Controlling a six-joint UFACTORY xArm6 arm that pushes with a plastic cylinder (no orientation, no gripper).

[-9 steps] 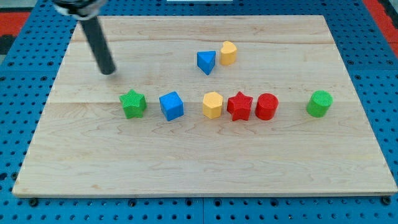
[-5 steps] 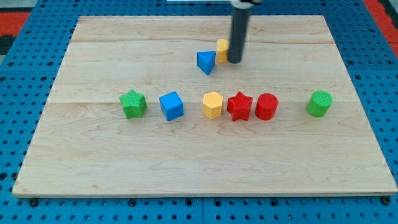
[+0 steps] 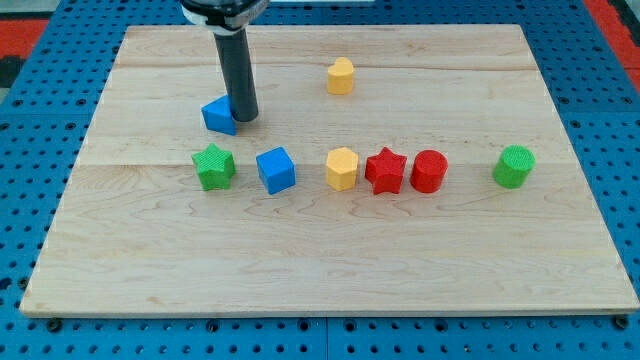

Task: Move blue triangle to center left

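Note:
The blue triangle (image 3: 218,116) lies on the wooden board (image 3: 320,270) in its upper left part, above the green star (image 3: 214,167). My tip (image 3: 246,117) stands against the triangle's right side, touching it. The rod rises from there to the view's top edge.
A row runs across the board's middle: green star, blue cube (image 3: 276,169), yellow hexagon block (image 3: 342,168), red star (image 3: 385,170), red cylinder (image 3: 429,171), green cylinder (image 3: 514,166). A second yellow block (image 3: 341,76) sits near the top centre.
My tip swept from beside the yellow block leftward, pushing the blue triangle left and slightly down. The yellow top block shifted a little left and up.

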